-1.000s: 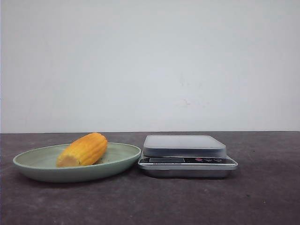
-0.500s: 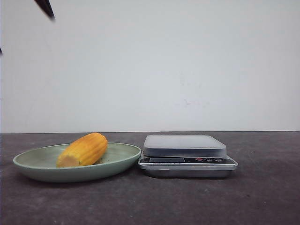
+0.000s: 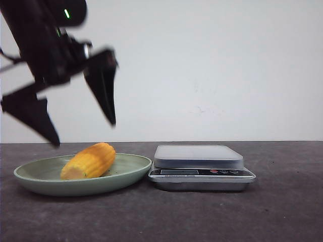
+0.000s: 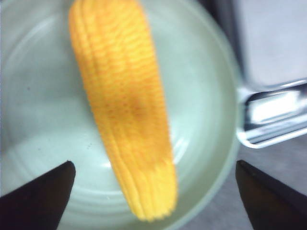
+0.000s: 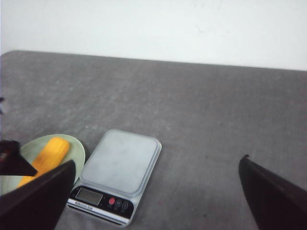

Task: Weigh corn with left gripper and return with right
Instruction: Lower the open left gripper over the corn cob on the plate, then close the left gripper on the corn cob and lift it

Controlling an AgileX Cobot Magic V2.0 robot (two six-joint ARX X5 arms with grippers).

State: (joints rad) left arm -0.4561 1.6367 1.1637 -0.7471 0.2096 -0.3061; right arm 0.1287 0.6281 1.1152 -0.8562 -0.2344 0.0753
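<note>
While the corn [image 3: 89, 161] lies on its side in the pale green plate [image 3: 35, 177] at the left of the dark table [image 3: 282, 212], the left gripper [image 3: 83, 132] hangs in the air above it, its two pointed fingers spread wide and holding nothing. One fingertip [image 3: 52, 139] sits just above the plate's far left rim, the other [image 3: 112, 119] higher, above the cob's far end; neither touches the corn. A small green light [image 3: 66, 13] glows on the claw's body. The cob's paler cut end faces the front camera.

Seen from the left wrist, the corn [image 4: 125, 108] runs lengthwise between the two black fingertips [image 4: 41, 194], with clear plate [image 4: 211, 86] showing on both sides of it.

Just right of the plate, nearly touching its rim, stands a kitchen scale [image 3: 202, 166] with a bare grey platform and a dark panel with a display and small buttons along its front edge.

The right gripper [image 5: 156, 196] shows only in its own wrist view, high over the table and well apart from plate and scale; its tips [image 5: 273, 196] stand far apart with nothing between them
</note>
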